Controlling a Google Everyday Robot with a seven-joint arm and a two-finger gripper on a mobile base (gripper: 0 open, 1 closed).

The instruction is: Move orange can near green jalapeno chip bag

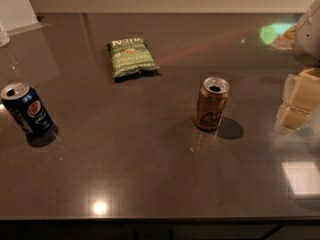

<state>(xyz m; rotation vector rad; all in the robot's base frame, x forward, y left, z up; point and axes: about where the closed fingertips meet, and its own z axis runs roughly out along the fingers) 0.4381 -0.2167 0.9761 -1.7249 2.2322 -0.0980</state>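
The orange can [212,104] stands upright on the dark countertop [150,174], right of the middle, with its top opened. The green jalapeno chip bag [132,57] lies flat farther back and to the left of the can, well apart from it. My gripper [299,102] is at the right edge of the view, cream-coloured, to the right of the orange can and apart from it, with nothing seen in it.
A dark blue can [26,109] with a round red-white-blue logo stands near the left edge. A white object [17,6] sits at the back left corner. The counter's front edge [150,218] runs along the bottom.
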